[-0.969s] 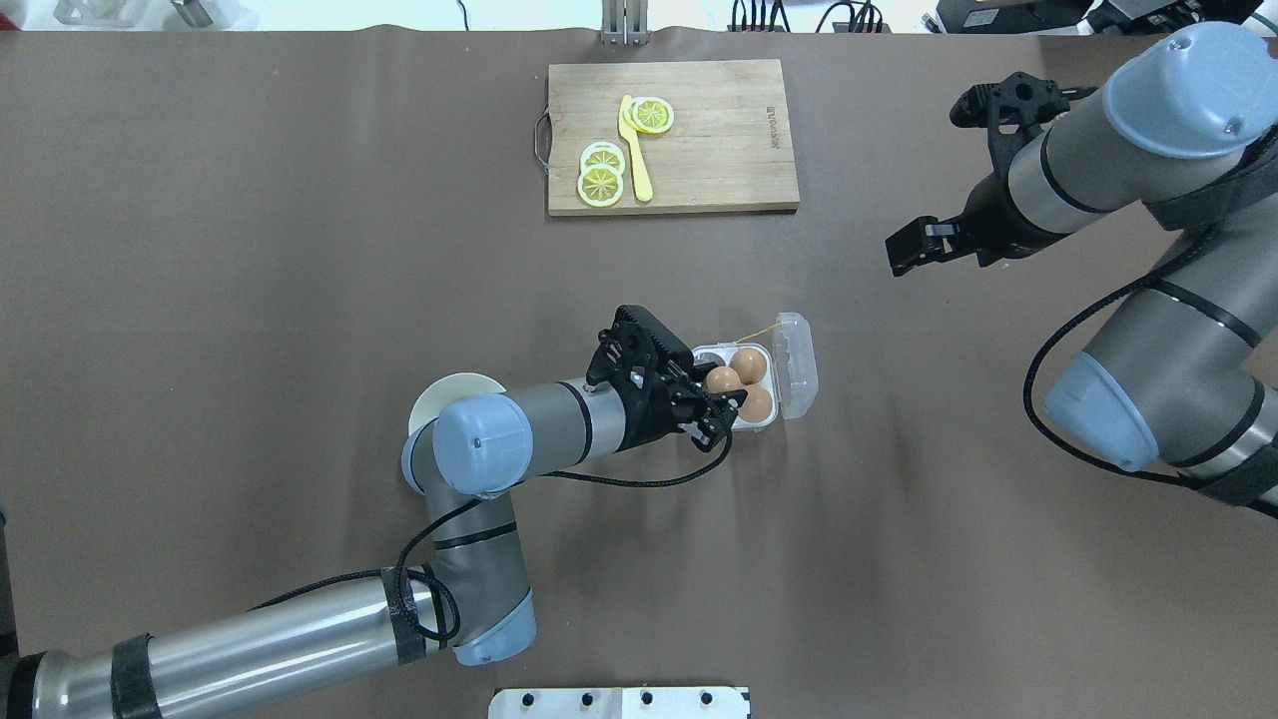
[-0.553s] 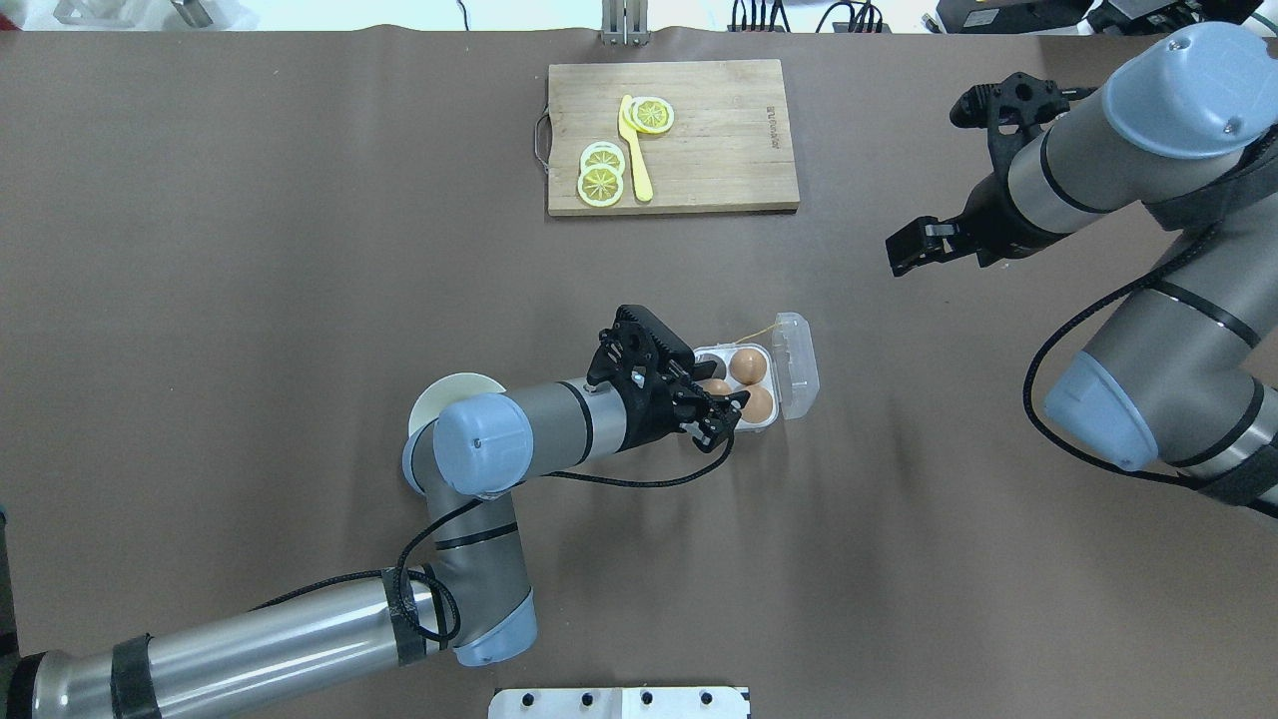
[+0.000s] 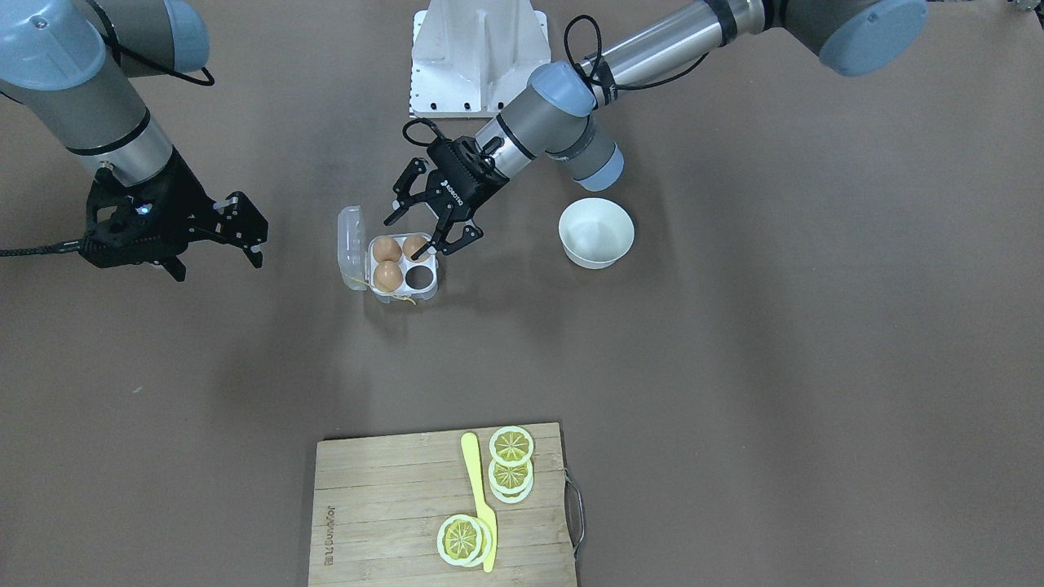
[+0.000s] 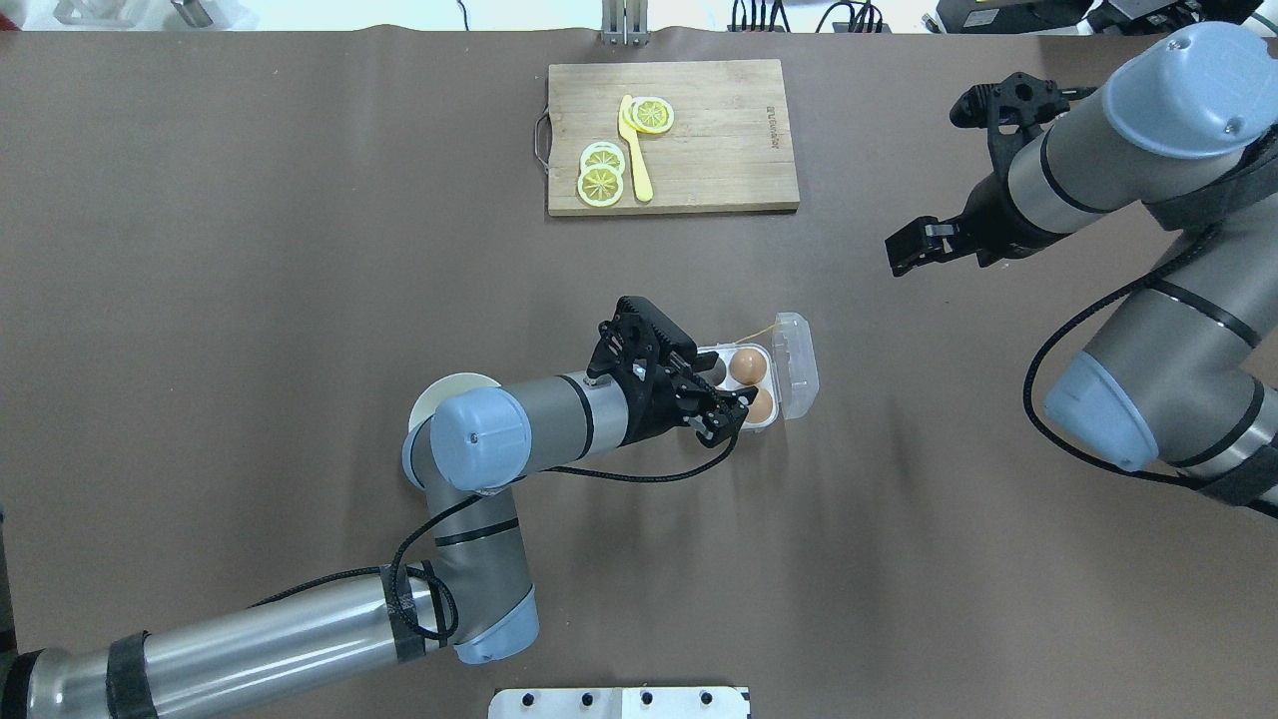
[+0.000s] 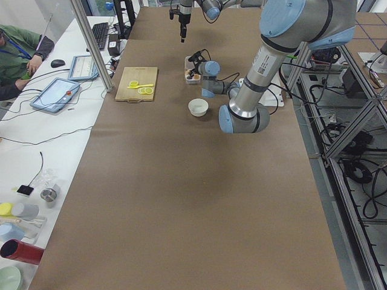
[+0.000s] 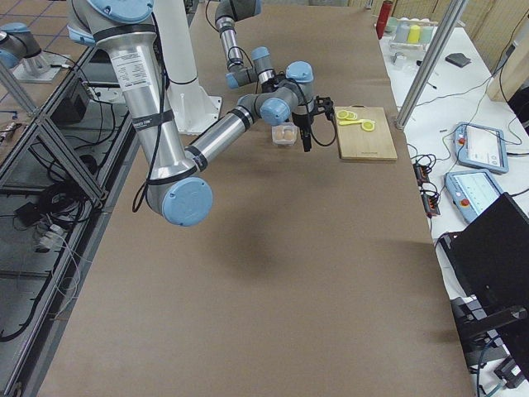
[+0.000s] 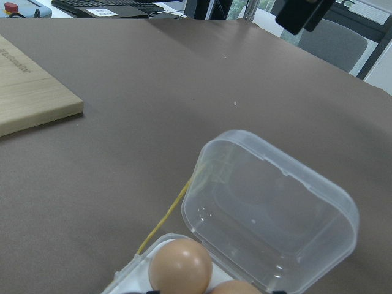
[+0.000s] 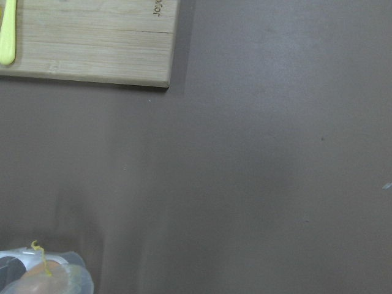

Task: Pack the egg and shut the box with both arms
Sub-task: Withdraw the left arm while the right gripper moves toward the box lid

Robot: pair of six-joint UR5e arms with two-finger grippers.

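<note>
Contents: one box (image 3: 419, 279) of four cells, lid open, at mid-counter, holding three eggs with one cell vacant; one bowl (image 3: 596, 232); one board (image 3: 391, 505). A second ago the left pincer (image 3: 420, 232) pinched the egg (image 3: 414, 246) above the box; it is now spread, and the egg is seated beside the other eggs (image 3: 387, 248). The front-facing view shows this egg, while in the overhead view the pincer hides it. The right pincer (image 3: 218, 262) is spread and empty, toward the right edge.

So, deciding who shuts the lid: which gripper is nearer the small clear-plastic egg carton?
Left. The left gripper hangs over the carton; the right gripper is far off its lid side.
</note>
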